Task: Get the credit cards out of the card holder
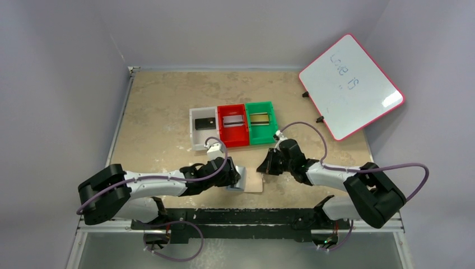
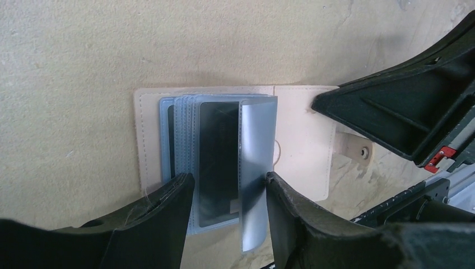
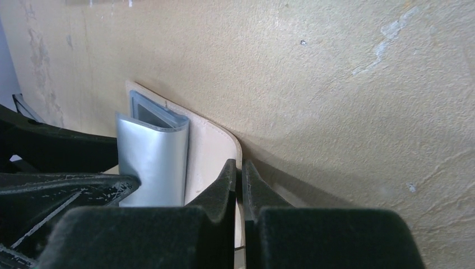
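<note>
I'm pinching the edge of the tan flap of the card holder (image 2: 302,140) in my clenched right gripper, probably to hold it open. My left gripper (image 2: 227,193), jaws half apart, is bracketing a raised clear plastic sleeve between its fingers. I can't tell whether it's gripping it. The overlapping sleeves are hiding how many cards remain.
</note>
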Robot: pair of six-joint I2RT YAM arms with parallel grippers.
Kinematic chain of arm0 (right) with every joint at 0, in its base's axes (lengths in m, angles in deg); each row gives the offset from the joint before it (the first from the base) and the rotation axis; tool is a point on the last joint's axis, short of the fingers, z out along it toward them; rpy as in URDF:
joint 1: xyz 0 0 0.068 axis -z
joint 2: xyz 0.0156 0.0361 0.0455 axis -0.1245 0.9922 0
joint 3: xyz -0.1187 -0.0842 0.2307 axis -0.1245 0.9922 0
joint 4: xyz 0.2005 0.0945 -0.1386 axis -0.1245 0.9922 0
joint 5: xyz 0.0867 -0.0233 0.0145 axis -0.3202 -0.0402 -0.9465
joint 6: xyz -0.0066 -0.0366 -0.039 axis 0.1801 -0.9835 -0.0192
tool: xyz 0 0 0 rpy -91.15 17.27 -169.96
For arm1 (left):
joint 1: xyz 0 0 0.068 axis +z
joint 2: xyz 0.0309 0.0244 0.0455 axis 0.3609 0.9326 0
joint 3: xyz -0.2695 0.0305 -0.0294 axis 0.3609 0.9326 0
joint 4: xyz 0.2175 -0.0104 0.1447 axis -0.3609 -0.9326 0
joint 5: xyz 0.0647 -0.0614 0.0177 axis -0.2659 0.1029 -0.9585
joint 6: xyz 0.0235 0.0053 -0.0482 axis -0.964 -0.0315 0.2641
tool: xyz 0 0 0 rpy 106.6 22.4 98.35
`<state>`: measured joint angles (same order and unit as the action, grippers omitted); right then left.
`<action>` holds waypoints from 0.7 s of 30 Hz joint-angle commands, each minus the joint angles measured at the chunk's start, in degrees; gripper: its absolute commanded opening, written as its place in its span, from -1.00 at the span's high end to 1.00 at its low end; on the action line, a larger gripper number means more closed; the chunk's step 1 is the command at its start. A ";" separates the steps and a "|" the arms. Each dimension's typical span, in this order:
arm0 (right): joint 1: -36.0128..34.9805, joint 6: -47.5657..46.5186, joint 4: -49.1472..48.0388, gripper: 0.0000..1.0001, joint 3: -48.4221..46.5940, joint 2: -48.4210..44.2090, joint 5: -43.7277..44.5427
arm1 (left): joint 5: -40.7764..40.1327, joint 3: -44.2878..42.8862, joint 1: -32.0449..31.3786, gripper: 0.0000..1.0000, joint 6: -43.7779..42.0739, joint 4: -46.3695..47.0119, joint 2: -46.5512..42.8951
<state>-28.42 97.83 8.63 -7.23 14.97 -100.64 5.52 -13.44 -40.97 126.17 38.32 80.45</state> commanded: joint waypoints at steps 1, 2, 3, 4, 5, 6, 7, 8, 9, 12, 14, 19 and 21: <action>-0.16 0.53 -1.61 1.00 0.23 0.60 0.60 | 1.40 -1.38 -1.05 0.00 1.11 3.46 1.66; -0.12 0.52 -1.65 1.00 0.23 0.72 0.64 | 1.36 -1.45 -1.13 0.00 1.13 3.60 1.70; -0.12 0.57 -1.70 1.00 0.27 0.81 0.68 | 1.15 -1.73 -1.19 0.00 1.15 3.41 1.67; -0.13 0.63 -1.84 1.00 0.31 0.90 0.68 | 0.88 -1.95 -1.26 0.00 1.01 3.17 1.64; -0.16 0.58 -1.94 1.00 0.29 1.06 0.62 | 0.52 -2.40 -1.39 0.00 0.84 2.50 1.62; -0.16 0.58 -2.10 1.00 0.27 1.23 0.52 | 0.04 -2.84 -1.46 0.00 0.67 1.83 1.61; -0.19 0.66 -2.17 1.00 0.30 1.41 0.43 | -0.60 -3.47 -1.64 0.00 0.57 0.87 1.57; -0.20 0.67 -2.36 1.00 0.31 1.56 0.36 | -1.45 -4.21 -1.82 0.00 0.30 -0.44 1.53; -0.17 0.66 -2.45 1.00 0.32 1.77 0.35 | -2.34 -5.01 -2.05 0.00 0.11 -1.81 1.54; -0.13 0.75 -2.62 1.00 0.34 2.09 0.18 | -4.57 -7.00 -2.61 -0.01 -0.44 -4.96 1.49; -0.13 0.74 -2.81 1.00 0.35 2.27 0.08 | -5.12 -7.89 -3.00 -0.02 -0.90 -5.53 1.63; -0.19 0.83 -3.70 1.00 0.43 2.99 -0.31 | -2.79 -8.94 -3.39 -0.02 -1.88 -3.03 3.17; -0.17 0.95 -4.01 1.00 0.36 3.23 -0.53 | -1.56 -8.84 -3.57 -0.02 -1.89 -1.13 3.71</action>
<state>-28.46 98.47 6.44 -7.23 17.37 -100.53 2.66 -20.45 -43.96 125.53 33.97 83.00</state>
